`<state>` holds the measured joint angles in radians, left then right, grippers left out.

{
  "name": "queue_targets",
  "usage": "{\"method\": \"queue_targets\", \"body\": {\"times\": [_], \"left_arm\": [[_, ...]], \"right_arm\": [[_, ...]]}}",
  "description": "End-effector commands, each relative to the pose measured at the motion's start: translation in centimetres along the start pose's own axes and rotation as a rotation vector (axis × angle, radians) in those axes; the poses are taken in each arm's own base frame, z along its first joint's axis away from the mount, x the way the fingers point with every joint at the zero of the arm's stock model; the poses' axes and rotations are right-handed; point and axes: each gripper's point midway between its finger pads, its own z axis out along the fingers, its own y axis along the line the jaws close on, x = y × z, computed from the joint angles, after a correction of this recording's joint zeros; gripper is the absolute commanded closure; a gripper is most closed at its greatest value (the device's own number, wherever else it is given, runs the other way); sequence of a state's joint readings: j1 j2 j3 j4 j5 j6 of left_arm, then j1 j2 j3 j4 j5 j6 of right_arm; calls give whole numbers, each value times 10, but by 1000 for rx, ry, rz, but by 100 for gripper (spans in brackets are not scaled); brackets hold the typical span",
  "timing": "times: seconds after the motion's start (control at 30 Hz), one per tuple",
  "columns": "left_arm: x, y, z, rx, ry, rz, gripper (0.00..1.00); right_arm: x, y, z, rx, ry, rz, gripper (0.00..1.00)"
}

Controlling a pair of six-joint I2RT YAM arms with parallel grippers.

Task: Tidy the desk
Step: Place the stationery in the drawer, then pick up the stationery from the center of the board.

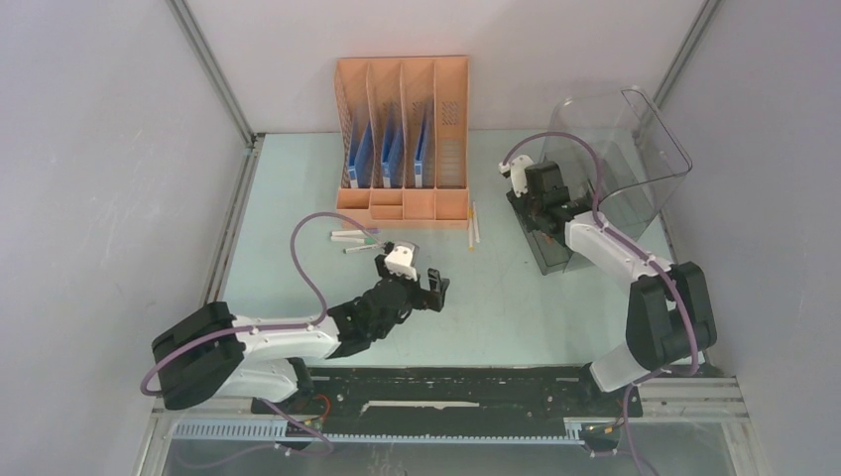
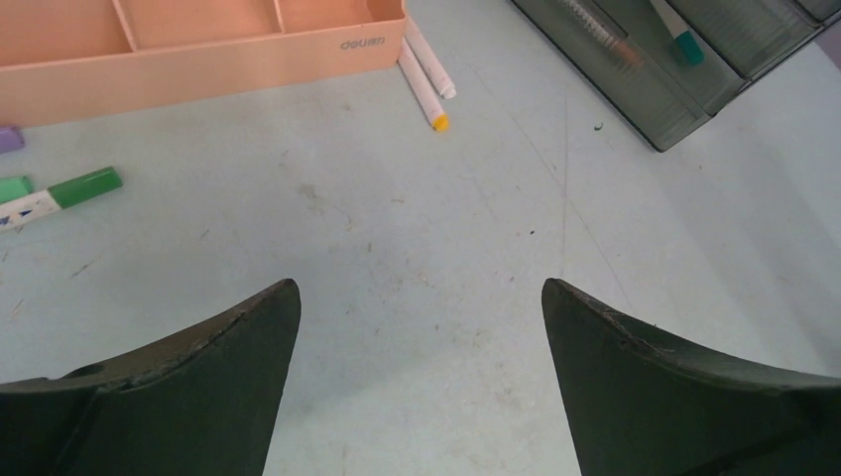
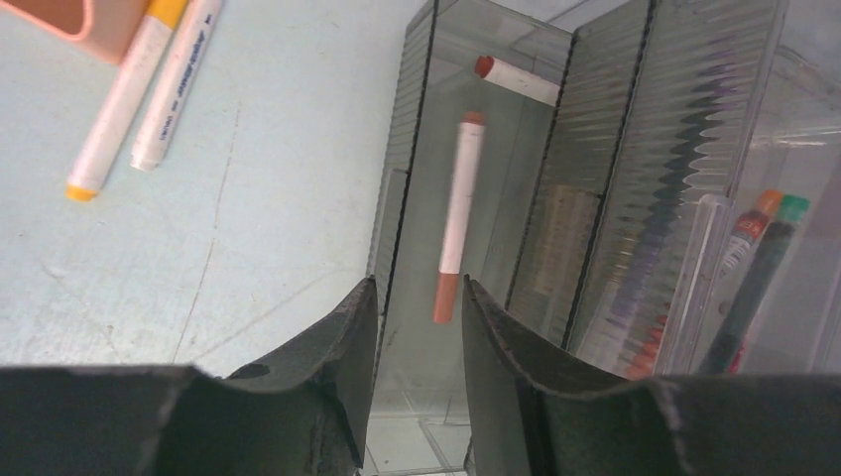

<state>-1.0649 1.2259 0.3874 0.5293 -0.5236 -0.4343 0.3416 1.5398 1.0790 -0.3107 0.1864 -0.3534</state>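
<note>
The desk [image 1: 298,188] is a pale mint-green tabletop. My left gripper [image 1: 428,286] hovers low over its middle, wide open [image 2: 421,293], with only bare surface between the fingers. My right gripper [image 1: 540,203] hangs over the smoky drawer tray [image 1: 547,253]. Its jaws [image 3: 419,288] are parted with nothing gripped. A white marker with red ends [image 3: 458,213] lies loose in the tray slot below them, apart from both fingers. Another red-capped marker [image 3: 516,79] lies farther along the same slot.
An orange file rack [image 1: 402,129] stands at the back centre. Two white markers [image 1: 474,226] lie beside it, others [image 1: 352,238] at left, including a green-capped one [image 2: 60,193]. The clear bin [image 1: 625,149] sits back right. Pens [image 3: 754,268] fill a neighbouring compartment.
</note>
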Motion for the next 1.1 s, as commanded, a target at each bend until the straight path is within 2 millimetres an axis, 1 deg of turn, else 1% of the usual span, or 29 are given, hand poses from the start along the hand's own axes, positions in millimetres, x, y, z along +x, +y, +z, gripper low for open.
{"method": "queue_targets", "body": {"times": [0.0, 0.07, 0.13, 0.23, 0.33, 0.37, 0.43, 0.57, 0.7, 0.87, 1.07], "left_arm": [[-15, -12, 15, -23, 2, -25, 1], [-12, -15, 23, -36, 30, -25, 2], [-11, -17, 32, -55, 59, -28, 2], [-3, -19, 47, -98, 127, -21, 4], [4, -21, 63, -135, 191, -9, 7], [3, -25, 69, -138, 204, -9, 8], [9, -28, 79, -148, 243, 2, 12], [16, -32, 97, -161, 291, 16, 15], [20, -29, 112, -201, 325, 35, 19], [25, -23, 130, -246, 372, 48, 28], [21, -17, 146, -264, 374, 35, 34]], "right_arm": [[-28, 1, -23, -60, -85, 18, 55], [-30, 7, -30, -107, -91, 5, 54], [-31, 18, -37, -179, -97, -18, 53], [-32, 31, -48, -266, -114, -55, 51], [-32, 37, -53, -307, -126, -69, 49], [-33, 37, -54, -310, -127, -69, 49], [-33, 39, -55, -316, -128, -75, 49], [-33, 39, -55, -319, -129, -75, 49], [-33, 37, -56, -310, -131, -77, 48], [-33, 35, -55, -298, -132, -74, 48], [-34, 34, -55, -293, -133, -73, 48]]}}
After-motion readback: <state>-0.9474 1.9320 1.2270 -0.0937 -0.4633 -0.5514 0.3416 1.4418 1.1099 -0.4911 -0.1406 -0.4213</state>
